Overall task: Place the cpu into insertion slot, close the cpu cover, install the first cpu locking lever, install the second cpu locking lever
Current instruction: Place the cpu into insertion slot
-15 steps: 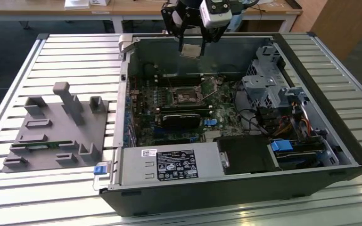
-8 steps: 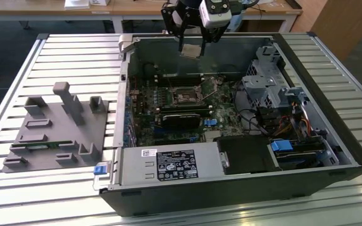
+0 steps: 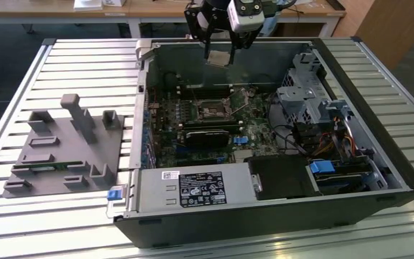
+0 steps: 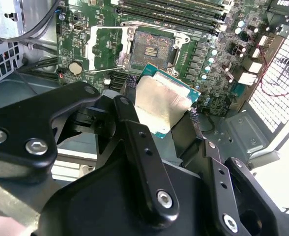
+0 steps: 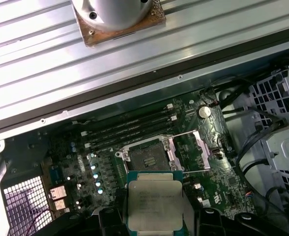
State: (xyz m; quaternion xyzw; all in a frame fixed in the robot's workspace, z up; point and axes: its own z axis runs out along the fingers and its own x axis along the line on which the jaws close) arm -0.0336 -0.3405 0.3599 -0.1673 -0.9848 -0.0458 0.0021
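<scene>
1. The hand (image 3: 219,53) is closed on the cpu (image 3: 217,59). Its fingers (image 4: 127,105) pinch two opposite edges. The chip's metal face shows in both wrist views, and it looks slightly tilted in the second wrist view.
2. The cpu hangs high over the open case (image 3: 264,229), toward its far side in the exterior view. It is well apart from the board, and nothing is seated yet.
3. The slot (image 5: 145,158) lies bare below with its dark centre exposed. The cover (image 5: 186,147) is swung open beside it, so the way in looks free.
4. Risk: a thin edge grip can slip. A jolt on the way down could turn the chip or drop it onto the board.
5. Risk: if the tilt is carried down, one corner would land first and could bend the slot's contacts.
6. Risk: the chip's orientation must match the slot. I cannot tell the notches from here, and a wrong turn would stop it seating.
7. Risk: the memory slots (image 5: 130,129) and the open cover stand just beside the slot. A hand drifting sideways could clip them.
</scene>
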